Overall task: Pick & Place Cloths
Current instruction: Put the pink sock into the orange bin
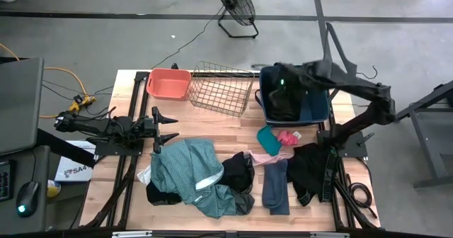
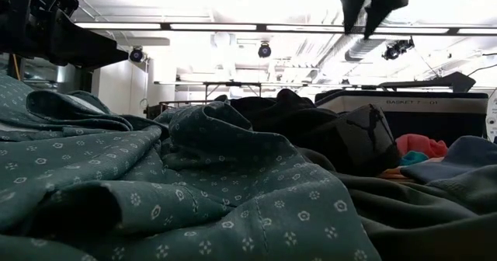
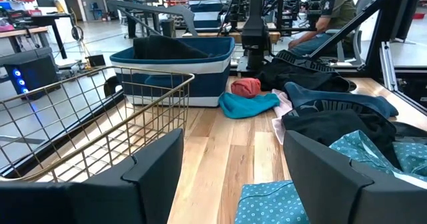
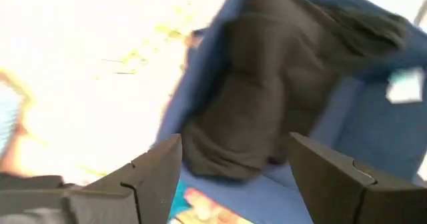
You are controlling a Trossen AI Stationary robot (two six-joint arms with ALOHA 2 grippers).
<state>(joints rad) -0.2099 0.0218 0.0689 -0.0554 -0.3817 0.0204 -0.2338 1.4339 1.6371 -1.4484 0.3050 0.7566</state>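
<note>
the left gripper [image 1: 172,127] waits with its fingers spread and nothing between them at the left side of the bench [image 1: 212,135], well to the left of the dark blue bin [image 1: 320,112], just beside the big teal patterned garment [image 1: 187,171] that lies heaped on the wood with a black piece [image 1: 237,173] against it; a coral tub [image 1: 168,84] and a wire basket [image 1: 221,88] stand side by side along the far edge, both to the left of the bin; in front of the bin lie a small teal piece [image 1: 267,140] and a small pink piece [image 1: 288,137], nearly touching, with a grey-blue garment [image 1: 276,186] nearer the front edge and a black garment [image 1: 309,168] to its right; inside the bin a dark cloth [image 1: 284,95] rests crumpled against the wall, free of any grip, clearly seen in the right wrist view [image 4: 267,84]; the right gripper [image 1: 282,75] hangs above the bin's left half, its fingers parted and empty over that cloth; from bench height the teal garment [image 2: 155,183] fills the foreground and the bin's white rim [image 2: 404,99] shows behind the black pile, with the right gripper [image 2: 366,16] high above it; a seated person [image 3: 330,14] shows in the room beyond the bin
</note>
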